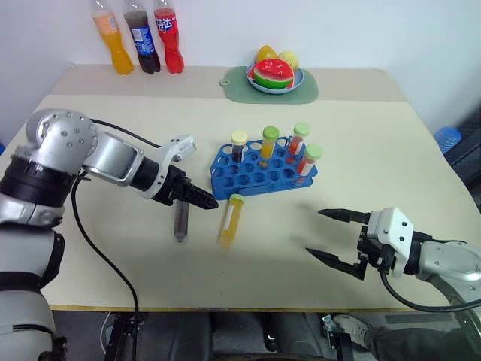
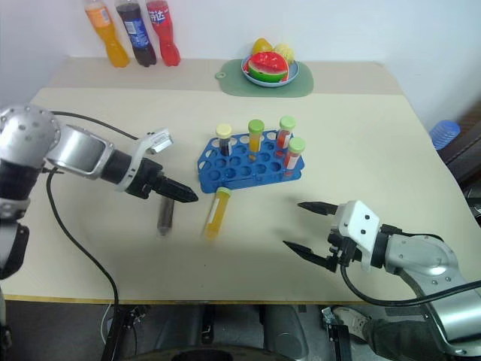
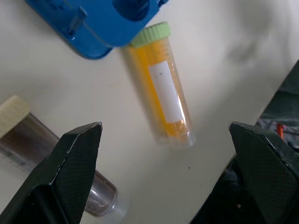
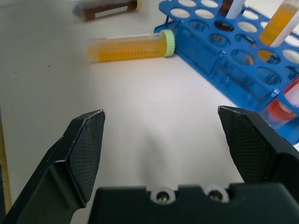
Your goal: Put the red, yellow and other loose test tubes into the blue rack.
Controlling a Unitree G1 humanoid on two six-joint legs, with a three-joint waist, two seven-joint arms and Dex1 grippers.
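Two loose tubes – yellow tube (image 1: 231,219) and dark tube (image 1: 179,221) – lie on the table (image 1: 391,173) just before the blue rack (image 1: 259,171). Left hand (image 1: 197,197) and right hand (image 1: 331,238): fingers apart, empty, the left over the dark tube, the right over bare tabletop.

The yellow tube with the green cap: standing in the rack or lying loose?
Lying loose. The yellow tube rests on its side on the table, cap toward the blue rack.

Lab-style test bench: blue rack (image 1: 264,167) of tubes (toy fruit behind)
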